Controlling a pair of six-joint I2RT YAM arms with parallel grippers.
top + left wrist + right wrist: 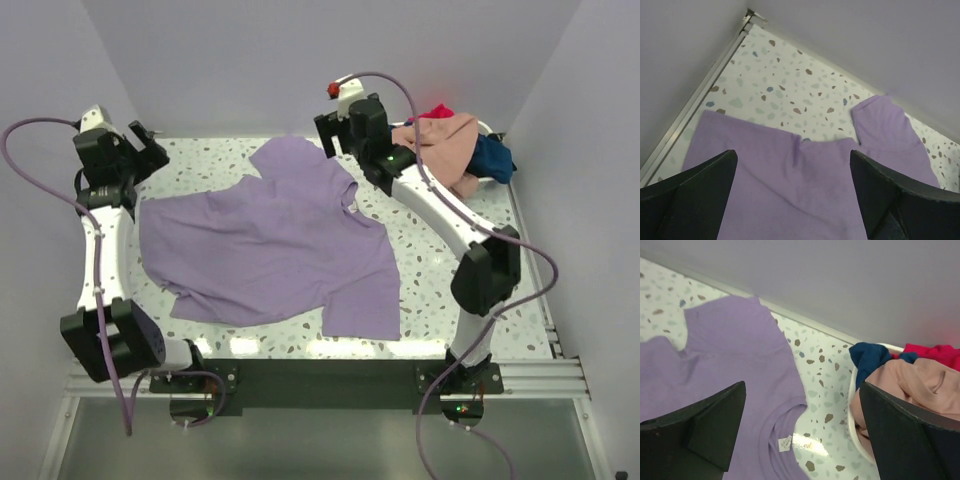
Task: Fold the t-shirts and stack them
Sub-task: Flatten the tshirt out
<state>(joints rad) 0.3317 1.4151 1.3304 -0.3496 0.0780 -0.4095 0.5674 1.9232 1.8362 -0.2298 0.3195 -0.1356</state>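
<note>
A lavender-purple t-shirt (270, 240) lies spread flat on the speckled table (430, 250), collar towards the right, one sleeve towards the back. My left gripper (148, 147) is open and empty above the shirt's back left edge (790, 185). My right gripper (332, 135) is open and empty above the collar with its white label (785, 444). Peach-pink (445, 145), navy blue (493, 158) and red (432, 112) t-shirts lie heaped in the white basket (856, 437) at the back right.
Lavender walls close in the table at the back and both sides. A metal rail (695, 102) runs along the table's left edge. Purple cables loop from both arms. The right arm's elbow (487, 272) stands over the right part of the table.
</note>
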